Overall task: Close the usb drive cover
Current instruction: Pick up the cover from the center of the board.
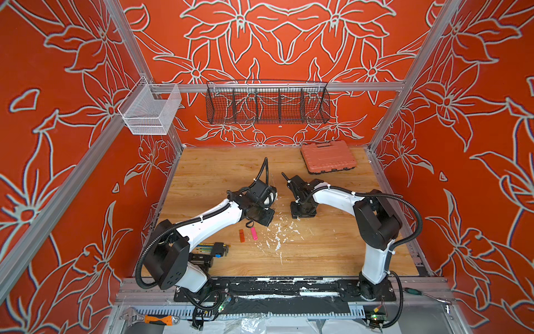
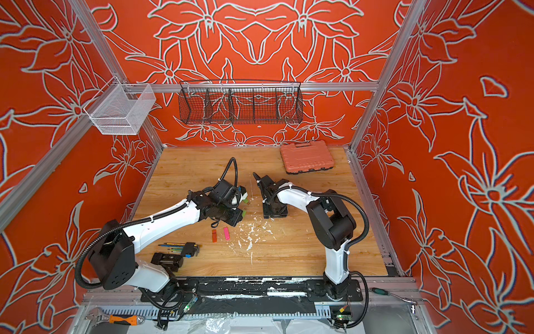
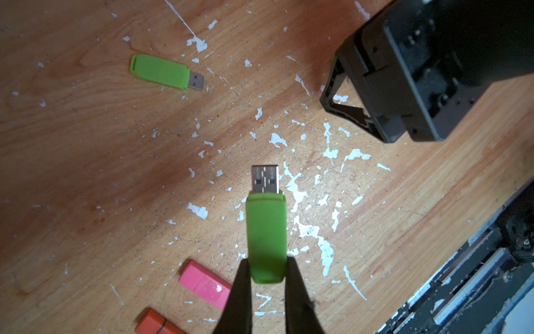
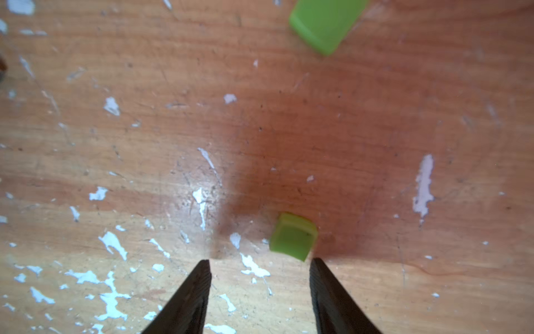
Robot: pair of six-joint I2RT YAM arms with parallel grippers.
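**Red-walled cell: one tool clamped, the other spread**

Red flowered walls enclose a wooden table [image 1: 318,254], flecked with white, in both top views. Near its middle the left gripper [image 2: 241,215] and the right gripper [image 2: 274,213] face each other, close but apart. A sliver of the green usb drive [image 2: 244,213] shows at the left one's tip. An orange drive [image 1: 241,235] and a pink drive [image 1: 254,233] lie side by side in front of the left arm. An orange case [image 1: 328,157] sits at the far right corner.

In the left wrist view the jaws are clamped on the tail of the green usb drive, held clear of the table. Its bare metal connector [image 3: 265,179] points away from the fingers. A second green drive [image 3: 161,71] lies flat, also uncapped. The pink and orange drives, both capped, lie near the fingers.

In the right wrist view the fingers [image 4: 199,289] stand apart with nothing between them. A green cap [image 4: 293,235] lies on the table just ahead of the tips, nearer one finger. The end of a green drive shows at the frame's edge; which drive it is cannot be told.
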